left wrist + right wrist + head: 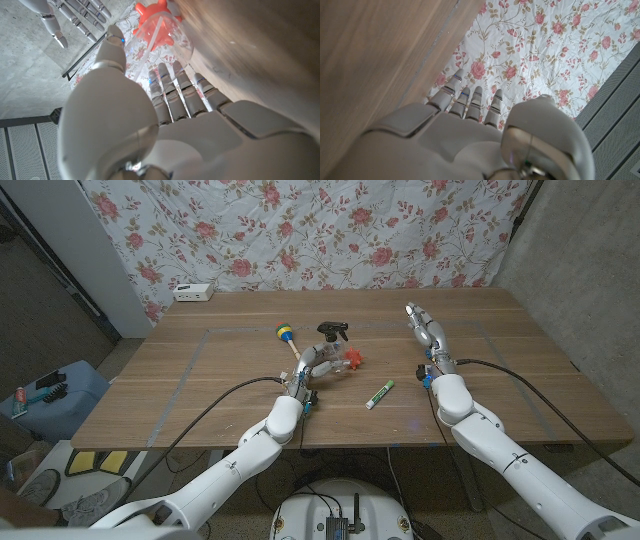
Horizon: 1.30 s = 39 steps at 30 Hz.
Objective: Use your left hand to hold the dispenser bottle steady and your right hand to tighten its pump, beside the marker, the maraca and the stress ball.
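The clear dispenser bottle [328,352] with a black pump [333,331] stands mid-table, and my left hand [311,368] grips its body. In the left wrist view the thumb and fingers [172,95] wrap the clear bottle [167,37]. A red spiky stress ball [355,358] lies just right of the bottle and shows behind it at the wrist [150,11]. The maraca [286,336], with a yellow, blue and green head, lies to the left. A green and white marker [379,393] lies nearer the front. My right hand [424,328] is held apart to the right, fingers straight and spread, holding nothing.
A white power strip [193,292] sits at the table's [520,390] far left corner. A floral cloth [330,230] hangs behind the table. Cables run along both forearms. My right hand [70,17] also appears in the left wrist view.
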### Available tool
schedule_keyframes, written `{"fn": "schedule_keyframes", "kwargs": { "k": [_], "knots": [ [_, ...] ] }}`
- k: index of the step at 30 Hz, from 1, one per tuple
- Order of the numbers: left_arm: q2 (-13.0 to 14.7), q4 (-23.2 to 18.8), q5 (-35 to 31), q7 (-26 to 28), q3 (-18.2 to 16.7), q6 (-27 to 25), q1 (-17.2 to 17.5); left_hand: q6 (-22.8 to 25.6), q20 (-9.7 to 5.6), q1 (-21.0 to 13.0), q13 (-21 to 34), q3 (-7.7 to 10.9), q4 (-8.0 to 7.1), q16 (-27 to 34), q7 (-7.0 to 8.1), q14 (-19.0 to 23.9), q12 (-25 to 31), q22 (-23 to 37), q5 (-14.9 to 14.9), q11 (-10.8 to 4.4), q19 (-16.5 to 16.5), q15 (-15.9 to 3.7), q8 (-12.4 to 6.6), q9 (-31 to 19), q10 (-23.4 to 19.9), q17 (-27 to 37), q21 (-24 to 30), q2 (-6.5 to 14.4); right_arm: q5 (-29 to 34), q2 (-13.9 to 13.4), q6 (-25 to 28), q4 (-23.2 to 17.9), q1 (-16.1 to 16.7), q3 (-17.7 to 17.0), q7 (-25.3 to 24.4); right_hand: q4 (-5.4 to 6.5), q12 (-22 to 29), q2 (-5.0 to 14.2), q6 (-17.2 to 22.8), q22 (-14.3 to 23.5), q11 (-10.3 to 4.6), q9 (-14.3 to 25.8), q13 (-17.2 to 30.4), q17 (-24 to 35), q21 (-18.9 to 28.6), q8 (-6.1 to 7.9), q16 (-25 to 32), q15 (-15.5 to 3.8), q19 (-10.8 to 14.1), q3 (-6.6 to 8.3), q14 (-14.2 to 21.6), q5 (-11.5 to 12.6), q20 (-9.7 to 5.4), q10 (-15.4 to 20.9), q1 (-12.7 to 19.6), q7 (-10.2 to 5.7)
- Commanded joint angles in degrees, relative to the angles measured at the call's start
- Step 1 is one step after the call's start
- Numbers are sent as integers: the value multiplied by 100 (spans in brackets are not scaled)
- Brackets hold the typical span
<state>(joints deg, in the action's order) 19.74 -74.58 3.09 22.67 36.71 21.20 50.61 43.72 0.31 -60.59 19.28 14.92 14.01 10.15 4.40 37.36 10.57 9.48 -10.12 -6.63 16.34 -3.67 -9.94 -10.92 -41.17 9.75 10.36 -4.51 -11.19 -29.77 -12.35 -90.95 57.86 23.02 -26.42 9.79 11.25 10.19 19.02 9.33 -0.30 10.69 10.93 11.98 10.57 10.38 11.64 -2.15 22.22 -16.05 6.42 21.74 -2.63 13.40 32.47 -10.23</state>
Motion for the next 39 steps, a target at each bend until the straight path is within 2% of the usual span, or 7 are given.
{"fn": "schedule_keyframes", "kwargs": {
  "k": [1,4,15,20,39],
  "knots": [
    [62,-169,-70,46,-20,-100,13,140,-35,299,-36,540,-581,87,-101,148,86,12,7,-9,-8,-511,-100,-3,-145,24,16,341,5,30,-53,50,17,1,-41,3,-5,-2,19,18,22,-9,-7,12,-4,34,8,-79,-27,-17,12,-9,-219,30,-46,-41],
    [111,-251,-96,43,-28,-113,34,187,-52,289,-63,542,-574,103,-117,218,102,12,1,7,4,-518,-117,1,-186,15,23,352,-13,59,-41,54,19,-3,-67,-2,-5,-2,23,18,6,-11,-8,10,-2,36,8,-73,-26,-13,15,-7,-216,31,-55,-43],
    [460,-1013,-284,212,-146,-732,343,203,-71,302,-102,547,-570,89,-85,276,111,12,-2,-16,0,-534,-116,4,-213,-8,24,342,-12,90,-50,84,-1,14,-75,-22,-4,-2,55,18,16,-14,-12,0,2,48,8,-52,-23,5,25,-1,-204,38,-84,-46],
    [565,-1181,-321,255,-195,-848,429,198,-75,305,-115,550,-569,84,-96,291,107,12,-3,-13,-7,-534,-112,4,-205,-14,23,340,-14,118,-53,117,-23,38,-71,-27,-4,-2,64,18,9,-15,-12,-2,2,51,8,-58,-24,11,27,1,-203,41,-91,-40],
    [741,-1349,-431,367,-256,-1033,583,172,-86,299,-174,569,-557,37,-56,277,95,13,-6,-38,-19,-561,-96,6,-178,-29,23,337,-49,223,-93,176,1,85,-121,-48,-5,10,94,18,9,-17,-15,-13,5,57,8,-63,-24,47,40,13,-210,43,-115,-44]
  ]
}}
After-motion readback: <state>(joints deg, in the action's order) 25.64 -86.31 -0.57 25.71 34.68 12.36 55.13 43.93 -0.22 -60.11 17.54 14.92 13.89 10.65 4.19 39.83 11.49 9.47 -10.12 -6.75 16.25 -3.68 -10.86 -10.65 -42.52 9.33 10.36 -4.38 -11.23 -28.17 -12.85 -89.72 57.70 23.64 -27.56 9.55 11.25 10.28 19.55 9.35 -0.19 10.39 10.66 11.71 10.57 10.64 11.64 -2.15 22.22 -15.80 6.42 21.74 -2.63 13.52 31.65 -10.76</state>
